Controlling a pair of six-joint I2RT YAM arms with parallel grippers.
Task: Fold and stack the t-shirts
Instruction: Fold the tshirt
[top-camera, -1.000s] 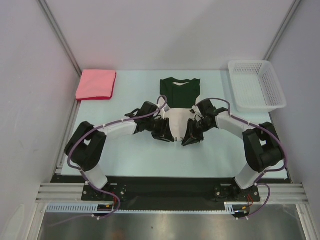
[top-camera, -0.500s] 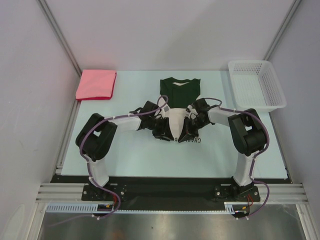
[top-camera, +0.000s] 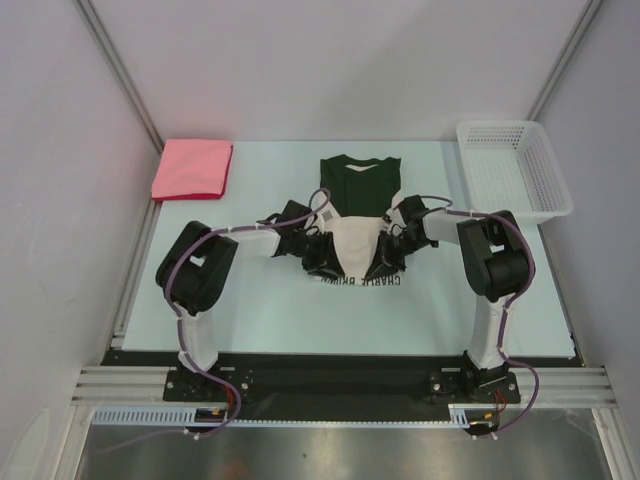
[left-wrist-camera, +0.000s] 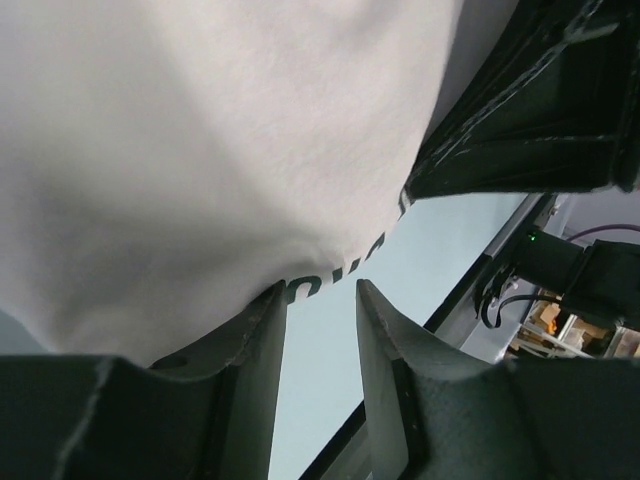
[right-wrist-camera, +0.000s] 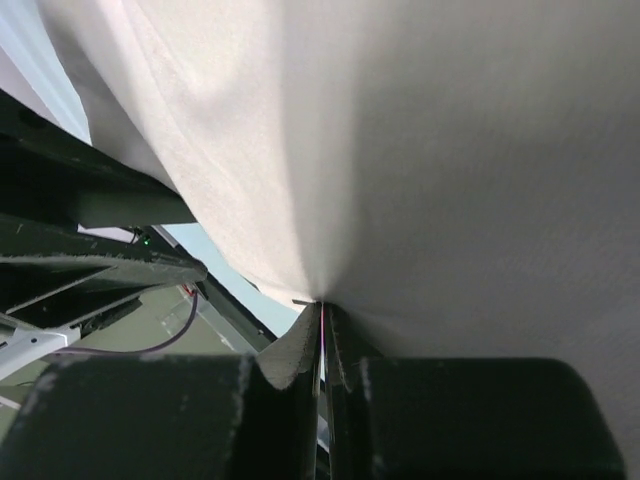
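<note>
The cream-and-dark-green t-shirt lies at the table's middle, its green upper part flat. Its cream lower part is bunched up between the two grippers, with black lettering along the near edge. In the right wrist view my right gripper is shut, pinching a fold of cream cloth at its tips. My left gripper stands open. The lettered cream hem drapes over its left finger, and bare table shows between the fingers. From above, the left gripper and right gripper flank the cloth. The pink-red t-shirt lies folded square at far left.
A white mesh basket stands at the far right of the table. Both arms are bent inward, with their elbows out near the table's left and right sides. Pale blue table surface lies between the shirt and the arm bases.
Both grippers have drawn slightly farther back. The right jaws have closed on the cream cloth. The lettered hem now shows along the near edge.
</note>
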